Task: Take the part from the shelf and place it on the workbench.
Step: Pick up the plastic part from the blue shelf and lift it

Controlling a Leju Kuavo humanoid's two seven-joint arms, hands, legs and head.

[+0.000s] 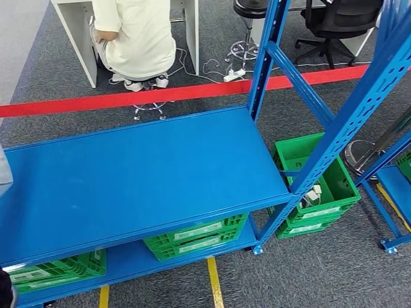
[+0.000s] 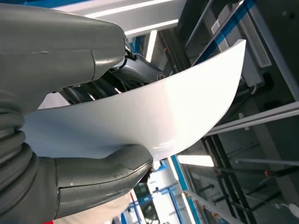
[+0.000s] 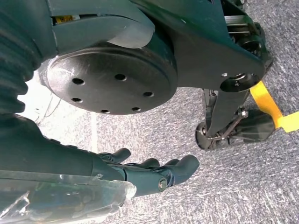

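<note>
A workshop: blue steel shelving (image 1: 145,173), green crates (image 1: 317,186), red barrier belt (image 1: 145,97).

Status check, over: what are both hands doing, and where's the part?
Left robot hand grips the white curved part. Right robot hand hangs open above the carpet. Blue shelf top ahead, bare.

Grey carpet (image 1: 300,276) crossed by a red barrier belt (image 1: 145,97) fills the frame, with a white desk (image 1: 78,32) upper left and black chair (image 1: 339,19) upper right.

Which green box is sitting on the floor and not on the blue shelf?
The green plastic crate at the right end of the rack. It sits on the grey carpet, while the other green crates rest on the lower blue shelf.
</note>
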